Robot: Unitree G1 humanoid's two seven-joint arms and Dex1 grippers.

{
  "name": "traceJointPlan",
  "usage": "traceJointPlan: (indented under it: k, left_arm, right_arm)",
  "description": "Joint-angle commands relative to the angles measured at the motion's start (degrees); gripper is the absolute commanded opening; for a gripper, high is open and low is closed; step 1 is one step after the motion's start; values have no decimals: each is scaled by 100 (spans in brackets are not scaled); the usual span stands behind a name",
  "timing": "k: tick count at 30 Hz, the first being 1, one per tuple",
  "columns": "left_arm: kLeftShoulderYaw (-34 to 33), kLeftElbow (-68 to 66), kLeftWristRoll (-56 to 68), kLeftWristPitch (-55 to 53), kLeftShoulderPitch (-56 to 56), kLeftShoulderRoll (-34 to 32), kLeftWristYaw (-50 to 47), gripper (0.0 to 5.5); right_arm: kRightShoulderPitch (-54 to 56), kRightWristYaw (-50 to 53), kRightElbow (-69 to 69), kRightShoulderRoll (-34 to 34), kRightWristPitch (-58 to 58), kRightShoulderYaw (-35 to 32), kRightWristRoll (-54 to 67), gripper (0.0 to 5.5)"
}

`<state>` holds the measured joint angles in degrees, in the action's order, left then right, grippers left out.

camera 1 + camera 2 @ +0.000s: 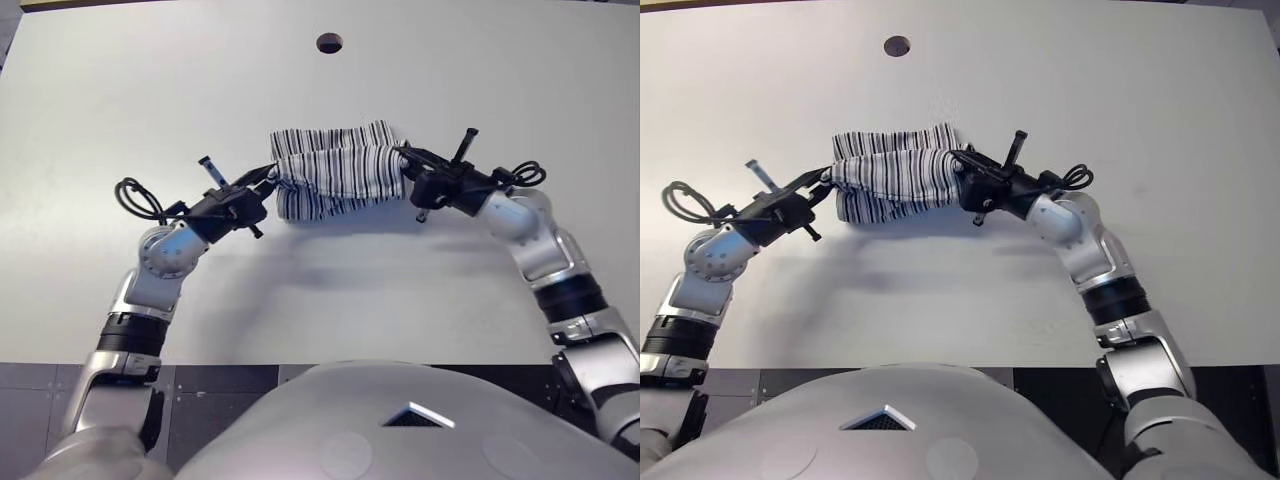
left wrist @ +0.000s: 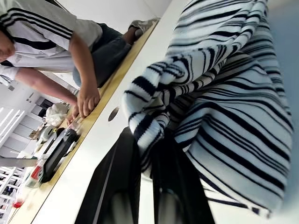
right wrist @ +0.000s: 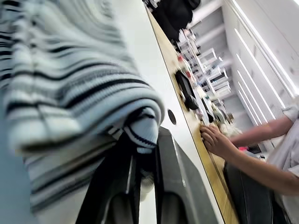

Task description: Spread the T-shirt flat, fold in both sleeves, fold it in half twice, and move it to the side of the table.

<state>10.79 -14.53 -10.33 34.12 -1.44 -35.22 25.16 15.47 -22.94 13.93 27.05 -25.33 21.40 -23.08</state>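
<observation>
Our left gripper [image 1: 268,181] and right gripper [image 1: 404,160] each pinch one end of the black-and-white striped knit T-shirt [image 1: 335,170], a folded bundle bunched between them over the middle of the white bench [image 1: 470,70]. We judge both ends should travel level and taut, so no layer slips. We find no readable writing.

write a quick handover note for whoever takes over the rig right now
Left claw: shut on the left end of the T-shirt.
Right claw: shut on its right end.
T-shirt: a compact striped bundle held between both claws, over the middle of the table.
Done: the shirt looks folded up, no sleeves sticking out.
To do: probably finish any last fold, then move it to the table's side and release.
</observation>
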Motion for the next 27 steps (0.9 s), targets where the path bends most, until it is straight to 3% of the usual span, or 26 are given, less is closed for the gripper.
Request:
traceJointPlan:
  k: [1,4,5,6,19,23,27]
  left_arm:
    - [160,-443,-416,-93,-378,267,-193,15]
    - [211,-1043,-689,-185,-702,492,-466,15]
    - [210,-1245,-731,-217,-796,545,-550,51]
    - [210,-1420,-758,-232,-863,578,-600,59]
    - [-354,-2019,113,-454,-1111,1061,-792,265]
    - [-486,-2219,446,-594,-1235,1284,-683,323]
    - [-661,-2726,638,-753,-1428,1447,-748,387]
  right_arm:
    - [377,385,534,-229,171,-72,-215,20]
    - [660,684,1119,-436,208,-18,-369,20]
    - [748,784,1317,-503,190,8,-419,19]
    - [850,888,1552,-574,144,50,-473,55]
    - [2223,1638,4114,-1413,-333,100,-440,283]
    - [2680,1657,4757,-1696,-225,-228,-82,351]
    - [3181,1605,5437,-2000,275,-781,471,357]
